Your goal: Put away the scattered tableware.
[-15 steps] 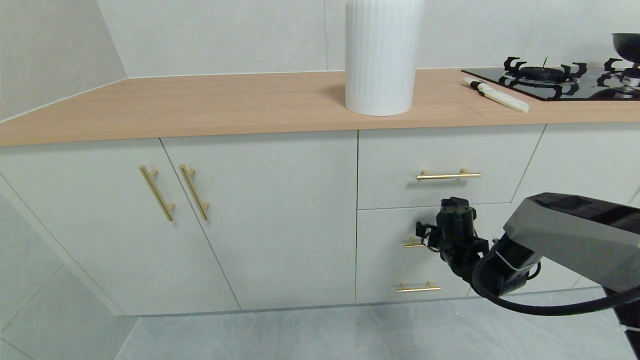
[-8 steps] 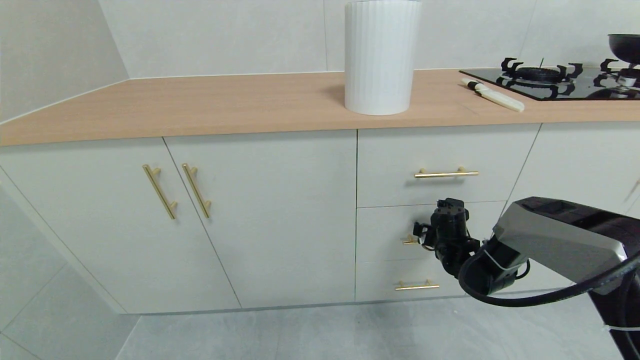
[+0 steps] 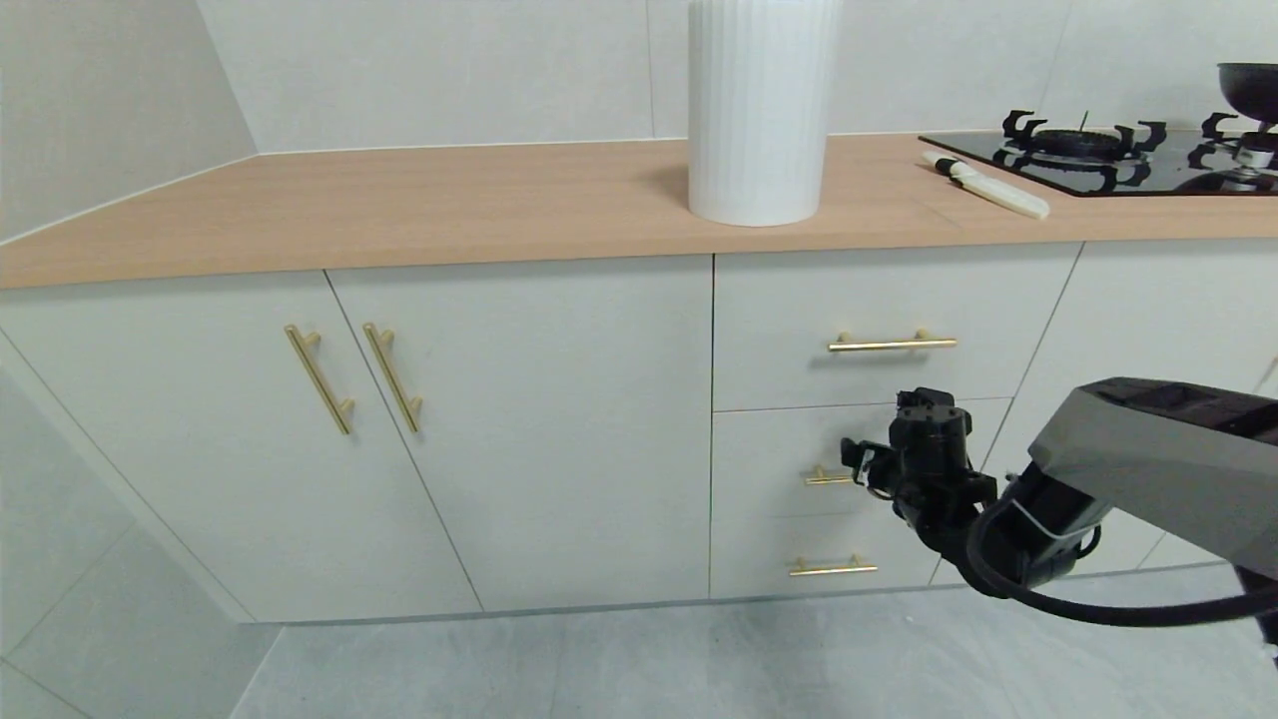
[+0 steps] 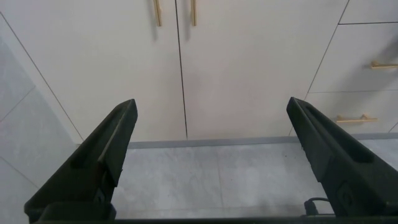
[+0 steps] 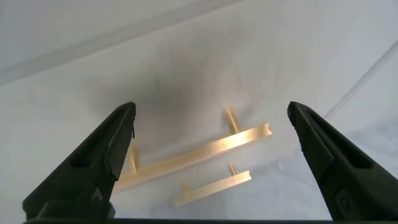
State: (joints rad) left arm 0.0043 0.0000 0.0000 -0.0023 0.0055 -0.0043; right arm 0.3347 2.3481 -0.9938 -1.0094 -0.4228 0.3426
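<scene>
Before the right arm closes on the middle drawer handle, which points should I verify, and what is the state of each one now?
1. Right end effector open: ok.
2. Middle drawer handle lined up between its fingers, in the right wrist view: ok.
3. Fingers already around the handle: cannot tell; the head view shows them close in front of it.
4. Middle drawer shut, front flush with its neighbours: ok.
5. Left end effector open, holding nothing, facing the cabinet doors: ok.
6. Knife put away: not ok; it lies on the countertop beside the hob.
</scene>
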